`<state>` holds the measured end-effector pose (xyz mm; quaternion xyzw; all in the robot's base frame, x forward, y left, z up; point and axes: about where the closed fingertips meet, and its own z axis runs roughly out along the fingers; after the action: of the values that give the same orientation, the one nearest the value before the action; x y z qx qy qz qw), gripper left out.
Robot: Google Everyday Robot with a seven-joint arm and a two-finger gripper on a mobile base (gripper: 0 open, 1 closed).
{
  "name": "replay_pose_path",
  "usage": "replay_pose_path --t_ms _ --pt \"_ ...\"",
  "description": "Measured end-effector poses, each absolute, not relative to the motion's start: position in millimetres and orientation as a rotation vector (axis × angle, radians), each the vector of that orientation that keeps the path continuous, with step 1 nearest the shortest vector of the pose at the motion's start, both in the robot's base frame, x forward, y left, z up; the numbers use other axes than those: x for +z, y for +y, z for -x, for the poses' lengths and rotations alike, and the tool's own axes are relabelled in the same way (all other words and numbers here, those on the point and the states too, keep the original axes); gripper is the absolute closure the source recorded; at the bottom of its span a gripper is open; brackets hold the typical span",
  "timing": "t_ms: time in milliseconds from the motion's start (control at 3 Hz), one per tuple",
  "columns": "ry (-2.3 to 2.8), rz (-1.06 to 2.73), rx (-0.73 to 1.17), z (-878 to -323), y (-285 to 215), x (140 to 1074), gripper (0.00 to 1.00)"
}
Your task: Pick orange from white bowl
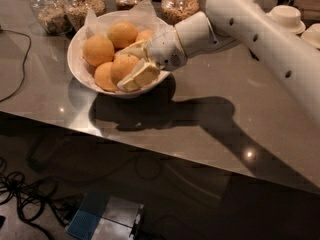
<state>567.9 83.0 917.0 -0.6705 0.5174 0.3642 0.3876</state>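
Note:
The wide white bowl (pixel 80 76), lined with crinkled white paper, stands on the grey counter at the left and holds several oranges. My gripper (pixel 121 70) reaches into the bowl from the right. Its two cream fingers (pixel 142 76) lie on either side of the front orange (pixel 122 64) and touch it, one above and one below. The orange still rests in the bowl among the others. Another orange (pixel 98 49) lies to the left and one (pixel 123 33) at the back. My white arm (pixel 250 29) comes in from the upper right.
Several glass jars (pixel 179 4) of grain stand behind the bowl along the counter's back. Small white dishes (pixel 285 15) are stacked at the far right. A black cable (pixel 20 74) lies on the counter at the left. The counter's front edge (pixel 150 151) runs diagonally, with cables on the floor below.

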Motion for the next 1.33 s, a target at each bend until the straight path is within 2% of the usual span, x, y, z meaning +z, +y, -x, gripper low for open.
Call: replay_pose_path --t_ms 1000,1333 --pt "1.157 1.586 0.773 -515 76 1005 1.0" --pt "1.136 1.593 0.789 -491 76 1015 1.0"
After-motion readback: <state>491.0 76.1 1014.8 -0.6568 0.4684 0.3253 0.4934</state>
